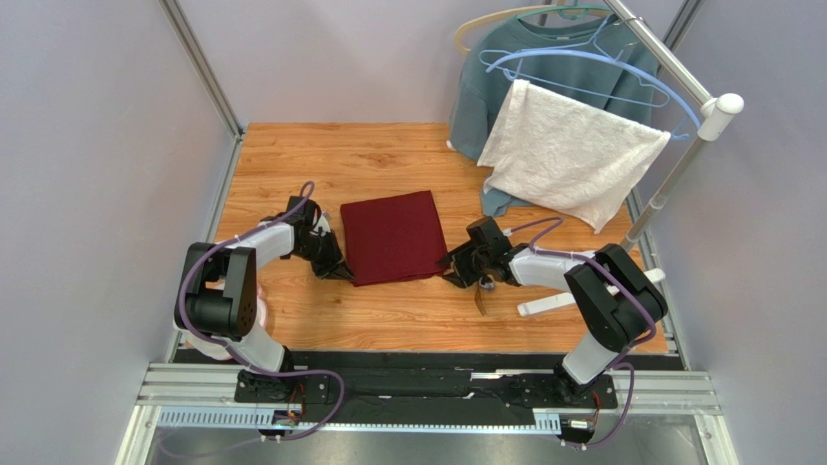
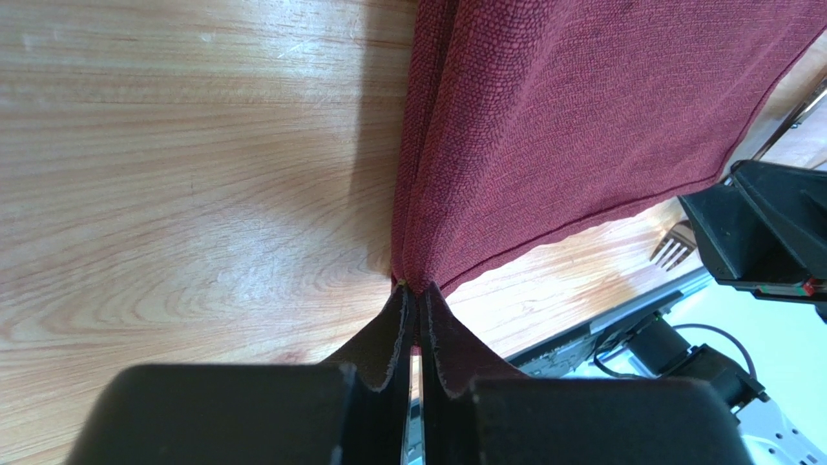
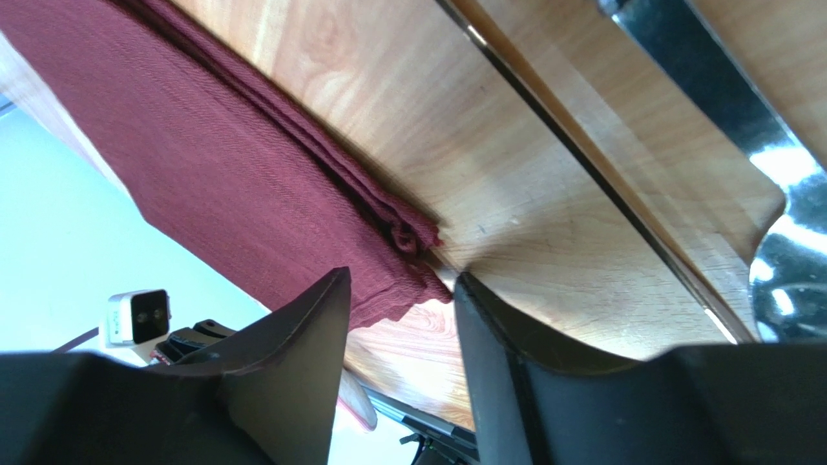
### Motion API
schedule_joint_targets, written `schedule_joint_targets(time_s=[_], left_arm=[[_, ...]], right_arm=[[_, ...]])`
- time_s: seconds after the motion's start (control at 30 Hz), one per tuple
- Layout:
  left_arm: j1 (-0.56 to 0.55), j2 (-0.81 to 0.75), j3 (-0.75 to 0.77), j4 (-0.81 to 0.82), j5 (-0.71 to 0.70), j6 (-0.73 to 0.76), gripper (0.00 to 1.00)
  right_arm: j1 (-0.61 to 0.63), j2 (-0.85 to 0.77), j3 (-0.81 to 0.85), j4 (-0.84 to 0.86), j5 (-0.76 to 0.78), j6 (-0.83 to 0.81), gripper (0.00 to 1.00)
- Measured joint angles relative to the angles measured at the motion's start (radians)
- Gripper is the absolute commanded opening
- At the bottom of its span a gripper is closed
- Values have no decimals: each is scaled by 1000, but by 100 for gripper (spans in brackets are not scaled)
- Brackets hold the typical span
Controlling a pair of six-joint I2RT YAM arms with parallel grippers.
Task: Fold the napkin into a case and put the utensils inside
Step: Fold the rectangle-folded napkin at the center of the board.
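Maroon fabric is pinched at its very tip between the pressed-together fingers of the left claw, which is clenched on the 7 o'clock corner of the napkin. The right claw is released: its jaws are held apart on either side of the 5 o'clock corner, whose stacked layers are not yet gripped.

The napkin is laid folded into a squarish stack, flat on the middle of the worktop. The fork is found on bare wood at 5 o'clock from the cloth, just beyond the right claw, and the spoon is glimpsed close beside that claw.

Several slips can be foreseen. Only a sliver of cloth is held on the left, so it could be pulled free once tension is applied. If only some layers are caught on the right, the stack would be peeled open unevenly. A one-sided pull would leave the fold skewed, and the utensils could be knocked by the right claw
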Motion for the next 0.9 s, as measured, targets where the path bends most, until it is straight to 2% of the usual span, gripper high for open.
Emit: schedule_joint_targets(time_s=[0.23,0.33,0.4,0.47,0.53,0.77,0.9], left_arm=[[0,0,-2,2,-1,1,0],[0,0,-2,2,-2,2,0],[0,0,-2,2,-3,2,0],[0,0,-2,0,-5,2,0],[0,-2,1,-7,-8,4,0],[-3,-31,47,-48,1,8,0],[-12,-66,77,-67,23,7,0]], right_arm=[[10,11,-8,6,0,22,36],[11,11,-13,11,0,26,29],[12,11,-17,11,0,26,21],[15,10,-20,9,5,19,7],[16,6,-22,14,9,0,1],[27,-29,-21,-4,71,-164,0],[29,-101,-18,-46,104,-269,0]])
